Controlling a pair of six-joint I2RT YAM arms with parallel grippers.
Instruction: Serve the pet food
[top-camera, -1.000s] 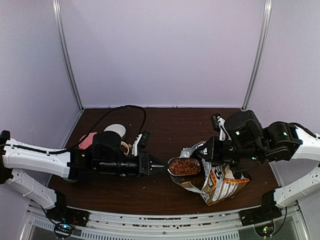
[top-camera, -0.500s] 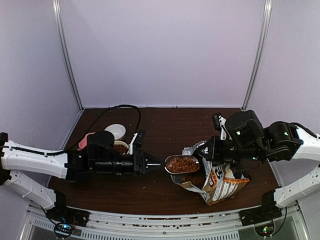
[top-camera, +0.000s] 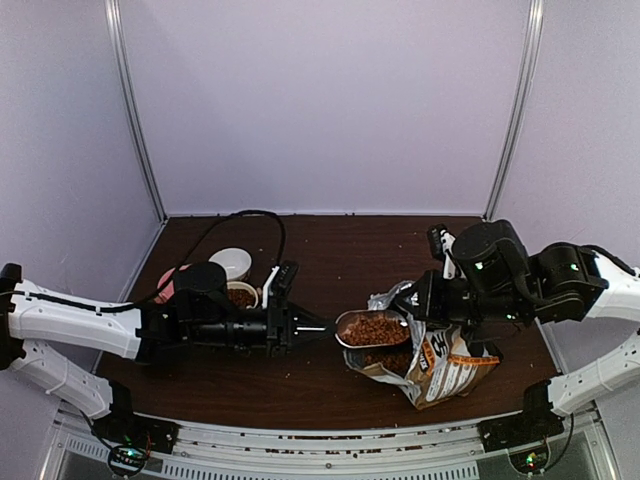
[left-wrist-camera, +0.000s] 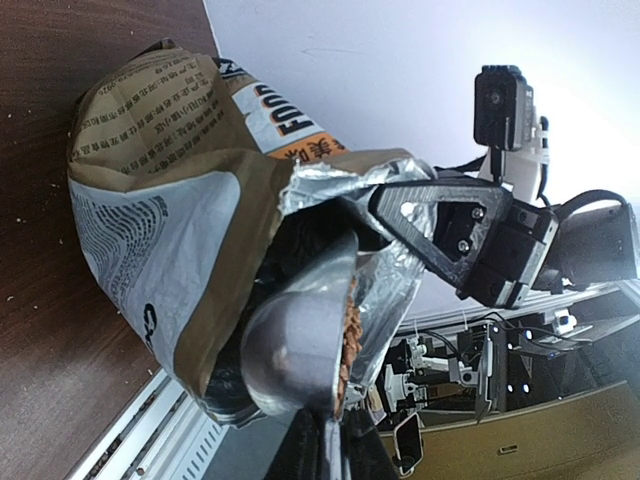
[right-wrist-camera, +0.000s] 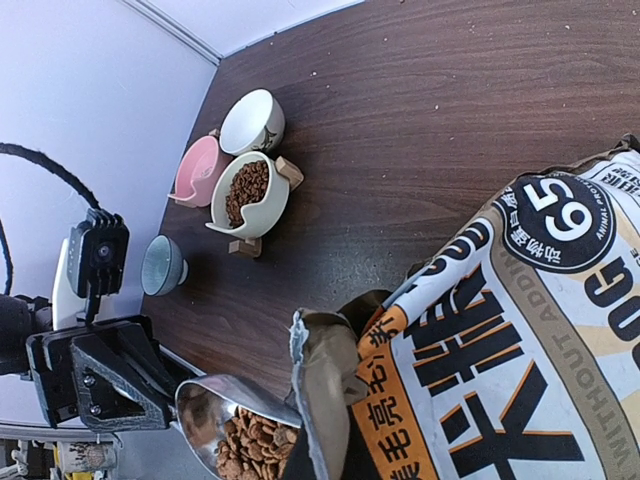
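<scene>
The pet food (top-camera: 372, 328) is reddish-brown kibble heaped in a silver metal scoop (top-camera: 352, 322). My left gripper (top-camera: 300, 328) is shut on the scoop's handle and holds the scoop level at the mouth of the brown-and-white paper bag (top-camera: 450, 365). From the left wrist, the scoop's rounded underside (left-wrist-camera: 295, 345) shows with kibble (left-wrist-camera: 347, 340) along its rim, just in front of the bag's foil-lined opening. My right gripper (top-camera: 415, 298) is shut on the bag's torn top edge (right-wrist-camera: 335, 400) and holds it up. More kibble fills a cream bowl (right-wrist-camera: 248, 190).
A white bowl (right-wrist-camera: 250, 120) and a pink bowl (right-wrist-camera: 197, 170) stand close together with the cream bowl at the table's left, behind my left arm; a blue-grey bowl stands apart, nearer the front. A black cable (top-camera: 240, 215) loops across the back left. The bag lies on the dark wooden table (top-camera: 340, 250).
The left arm shifted the loaded scoop slightly left and up, then a touch back to the right; it stays at the bag's mouth. The right arm and the bag have barely moved.
</scene>
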